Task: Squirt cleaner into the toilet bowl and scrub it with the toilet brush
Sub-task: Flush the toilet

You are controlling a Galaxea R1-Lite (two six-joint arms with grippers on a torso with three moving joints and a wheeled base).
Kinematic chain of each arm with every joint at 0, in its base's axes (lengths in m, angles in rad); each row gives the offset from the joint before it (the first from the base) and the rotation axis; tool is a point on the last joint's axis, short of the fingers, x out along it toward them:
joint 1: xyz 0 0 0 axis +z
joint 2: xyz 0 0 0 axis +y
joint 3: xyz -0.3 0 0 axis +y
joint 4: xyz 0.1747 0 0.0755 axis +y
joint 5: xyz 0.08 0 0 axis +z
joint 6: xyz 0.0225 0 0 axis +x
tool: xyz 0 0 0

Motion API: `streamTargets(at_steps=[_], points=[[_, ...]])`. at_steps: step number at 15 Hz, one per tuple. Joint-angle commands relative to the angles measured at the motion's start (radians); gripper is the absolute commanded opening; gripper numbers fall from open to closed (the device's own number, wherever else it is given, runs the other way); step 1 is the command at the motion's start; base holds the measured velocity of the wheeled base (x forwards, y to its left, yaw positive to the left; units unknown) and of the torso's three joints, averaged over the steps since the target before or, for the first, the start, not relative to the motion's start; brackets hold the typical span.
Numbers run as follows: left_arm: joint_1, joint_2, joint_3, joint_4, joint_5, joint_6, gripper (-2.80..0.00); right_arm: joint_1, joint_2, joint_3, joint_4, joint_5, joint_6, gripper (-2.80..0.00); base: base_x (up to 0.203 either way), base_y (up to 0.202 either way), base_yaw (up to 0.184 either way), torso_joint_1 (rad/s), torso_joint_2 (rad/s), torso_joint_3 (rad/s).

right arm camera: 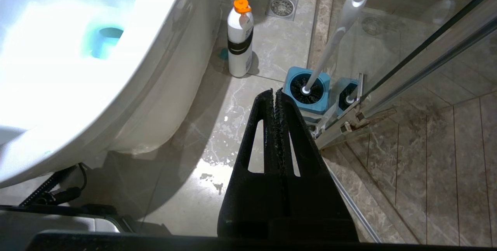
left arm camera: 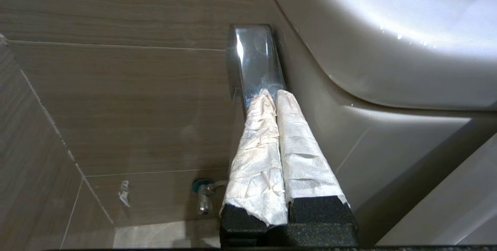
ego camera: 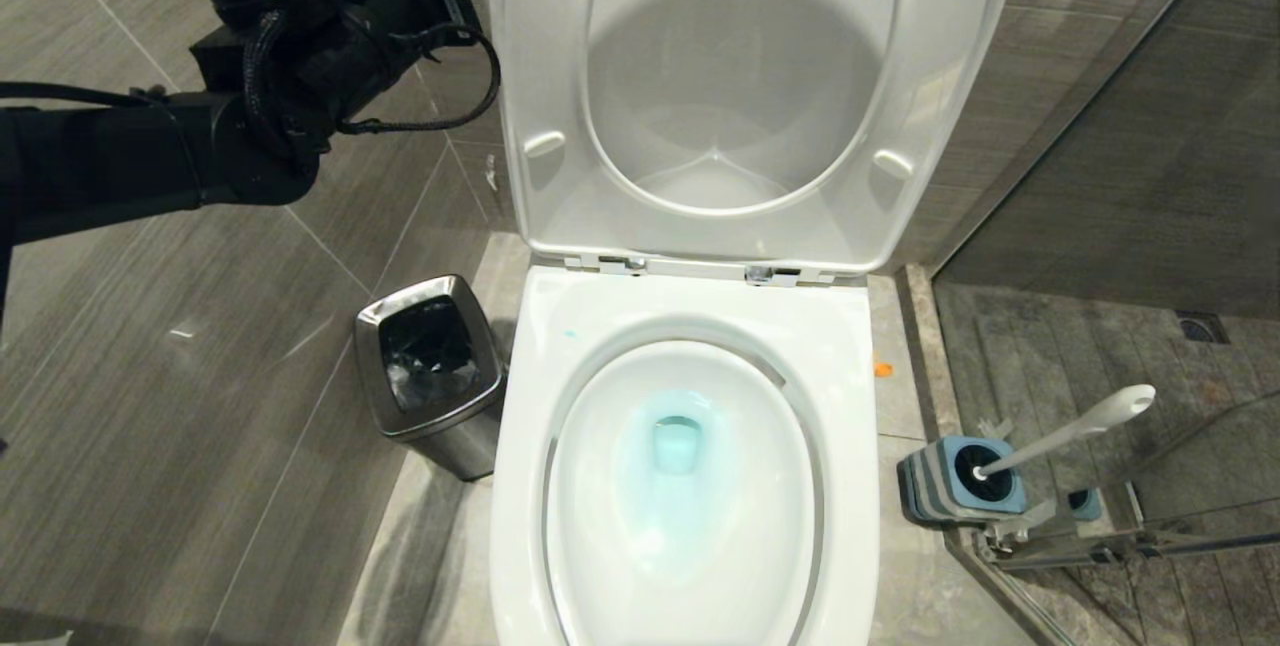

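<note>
Head view is catching the left arm's black links and part of its gripper beside the raised lid; the left gripper [left arm camera: 271,94] is showing in its wrist view too, its paper-wrapped fingers clenched together with the tips at a chrome flush lever [left arm camera: 254,58] on the tank's side. The right gripper [right arm camera: 275,94] is hanging low and clenched on nothing, near the blue holder [right arm camera: 306,89]. The toilet brush [ego camera: 1075,429] is standing in that holder, bristles mostly hidden. The cleaner [ego camera: 672,446] is tinting the toilet bowl [ego camera: 690,486] water turquoise. The white bottle [right arm camera: 239,39] is showing no readable label.
</note>
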Motion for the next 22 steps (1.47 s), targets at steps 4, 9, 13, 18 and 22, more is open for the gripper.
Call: streamTargets(at_steps=[4,9,13,18,22], points=[[-0.001,0.032,0.002,0.096,-0.001,0.040,-2.80,0.000,0.000,0.002,0.000,0.001,0.000,-2.80,0.000,0.000,0.000,0.000,0.00,0.000],[-0.002,0.040,0.002,0.171,-0.001,0.079,-2.80,0.000,0.000,0.000,0.000,0.001,-0.001,-2.80,0.000,0.000,0.000,0.000,0.00,0.000],[0.016,0.025,0.002,0.156,0.002,0.086,-2.80,0.000,0.000,0.001,0.000,0.001,-0.001,-2.80,0.000,0.000,0.000,0.000,0.00,0.000],[0.058,-0.026,0.003,0.148,0.005,0.150,-2.80,0.000,0.000,0.000,0.000,0.001,-0.001,-2.80,0.000,0.000,0.000,0.000,0.00,0.000],[0.074,-0.045,0.003,0.152,0.013,0.157,-2.80,0.000,0.000,0.000,0.000,0.001,-0.001,-2.80,0.000,0.000,0.000,0.000,0.00,0.000]])
